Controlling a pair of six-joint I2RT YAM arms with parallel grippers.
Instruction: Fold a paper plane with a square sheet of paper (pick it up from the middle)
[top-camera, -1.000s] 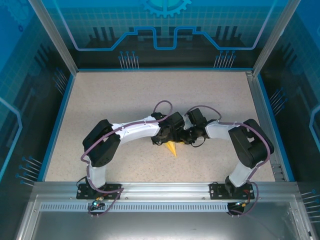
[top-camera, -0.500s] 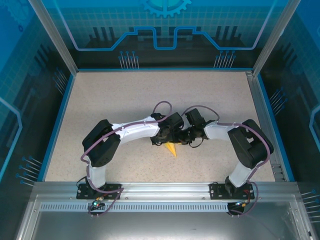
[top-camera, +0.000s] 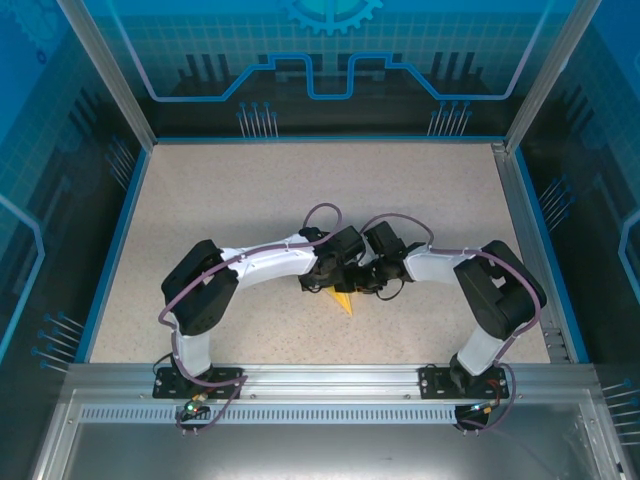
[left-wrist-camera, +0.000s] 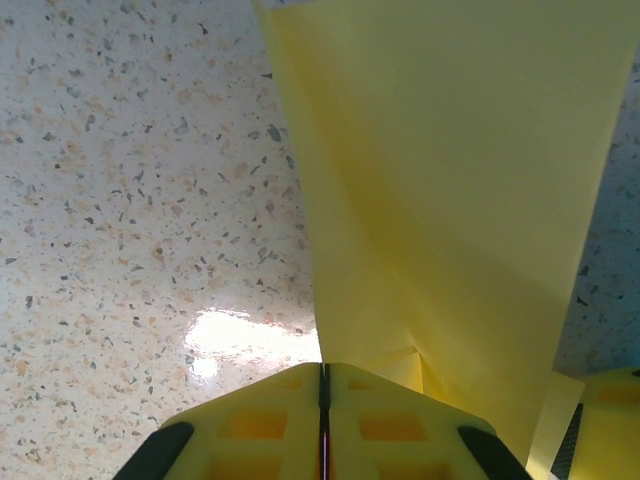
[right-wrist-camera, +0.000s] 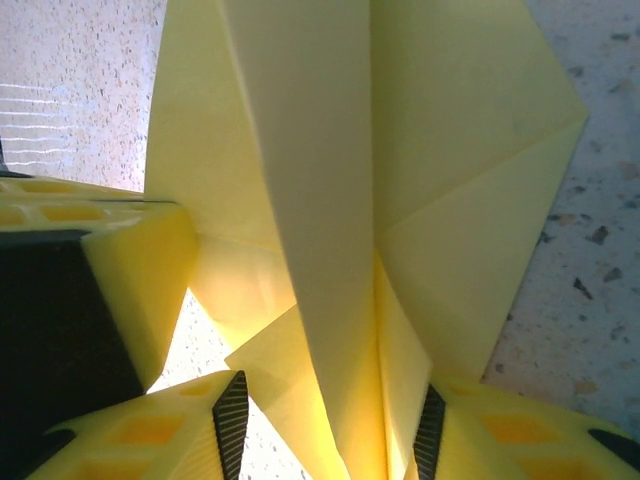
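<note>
left gripper hangs over the speckled table, clamped shut on the square sheet of paper, which fans out folded ahead of its fingertips. right gripper, just beside it, has jaws parted, the paper's creased ridge standing between them.

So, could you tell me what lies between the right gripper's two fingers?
The folded yellow paper stands between them, its raised centre crease running up the gap of the right gripper, as the right wrist view shows.
</note>
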